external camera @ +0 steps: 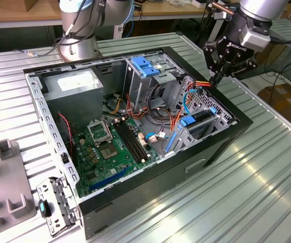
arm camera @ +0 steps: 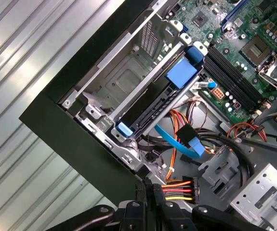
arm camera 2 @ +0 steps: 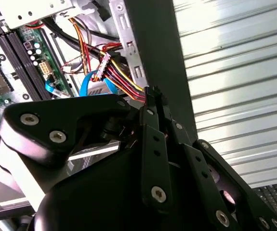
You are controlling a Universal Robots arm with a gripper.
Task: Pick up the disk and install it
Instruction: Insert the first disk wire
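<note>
We see our gripper (external camera: 220, 76) at the upper right of the exterior view, fingers pinched together near the power connector (arm camera: 185, 188) with its red, orange and yellow wires, at the black case wall (external camera: 236, 136). The disk (arm camera: 150, 108) already sits in the drive bay, blue rails showing. We judge slow, straight moves are best here, keeping the blue data cable (arm camera: 179, 143) clear.

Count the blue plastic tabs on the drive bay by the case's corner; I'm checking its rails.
2: a large tab at the bay's motherboard end, and a small tab at its case-wall end. Others may be hidden.
</note>
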